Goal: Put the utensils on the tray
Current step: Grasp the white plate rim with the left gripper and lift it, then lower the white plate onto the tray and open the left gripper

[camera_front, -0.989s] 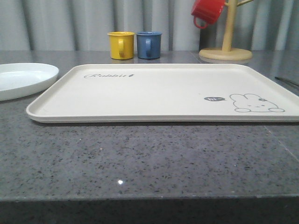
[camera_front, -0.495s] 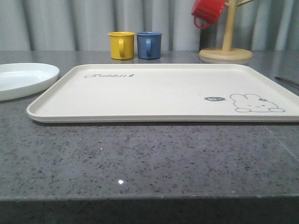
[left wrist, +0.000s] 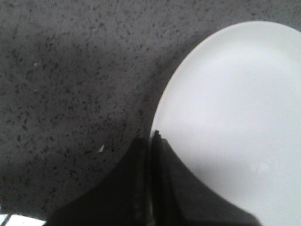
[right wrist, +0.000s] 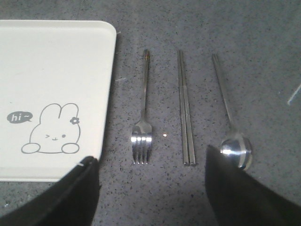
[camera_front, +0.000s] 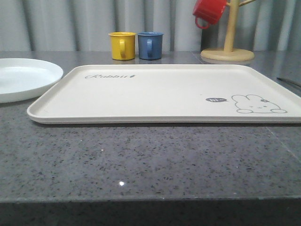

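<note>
The cream tray (camera_front: 164, 94) with its rabbit drawing lies in the middle of the grey counter, with nothing on it. A round white plate (camera_front: 23, 77) sits just left of it. In the left wrist view my left gripper (left wrist: 153, 141) is shut on the plate's (left wrist: 235, 103) rim. In the right wrist view a silver fork (right wrist: 143, 108), a chopsticks pair (right wrist: 185, 108) and a spoon (right wrist: 228, 108) lie side by side on the counter beside the tray's corner (right wrist: 56, 70). My right gripper (right wrist: 150, 157) hangs open above their near ends, holding nothing.
A yellow mug (camera_front: 122, 45) and a blue mug (camera_front: 150, 45) stand behind the tray. A red mug (camera_front: 209, 11) hangs on a wooden mug tree (camera_front: 228, 47) at the back right. The counter's front edge runs close to the camera.
The plate has shifted right toward the tray and sits a little higher in the front view. The tray and mugs have not moved.
</note>
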You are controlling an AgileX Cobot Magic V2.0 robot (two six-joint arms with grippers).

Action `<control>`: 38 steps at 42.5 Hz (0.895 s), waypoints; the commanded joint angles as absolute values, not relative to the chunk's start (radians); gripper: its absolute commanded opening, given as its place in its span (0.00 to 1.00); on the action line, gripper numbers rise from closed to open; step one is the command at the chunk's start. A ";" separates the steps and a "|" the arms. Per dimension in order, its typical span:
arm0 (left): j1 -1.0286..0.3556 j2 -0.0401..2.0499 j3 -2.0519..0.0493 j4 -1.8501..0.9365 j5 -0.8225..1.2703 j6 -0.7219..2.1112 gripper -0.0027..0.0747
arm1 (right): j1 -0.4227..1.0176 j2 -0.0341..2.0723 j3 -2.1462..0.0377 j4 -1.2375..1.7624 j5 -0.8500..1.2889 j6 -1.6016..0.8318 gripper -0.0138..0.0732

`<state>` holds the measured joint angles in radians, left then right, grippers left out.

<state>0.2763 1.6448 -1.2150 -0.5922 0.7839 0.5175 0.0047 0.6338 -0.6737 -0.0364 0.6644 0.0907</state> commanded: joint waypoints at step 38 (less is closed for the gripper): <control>-0.209 1.707 -1.360 -0.680 0.861 0.523 0.01 | 0.002 0.640 -0.708 -0.051 0.603 0.081 0.74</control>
<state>-0.1829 1.7318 -1.3291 -0.6342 0.8807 0.5230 0.0047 0.6338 -0.6737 -0.0364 0.6644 0.0885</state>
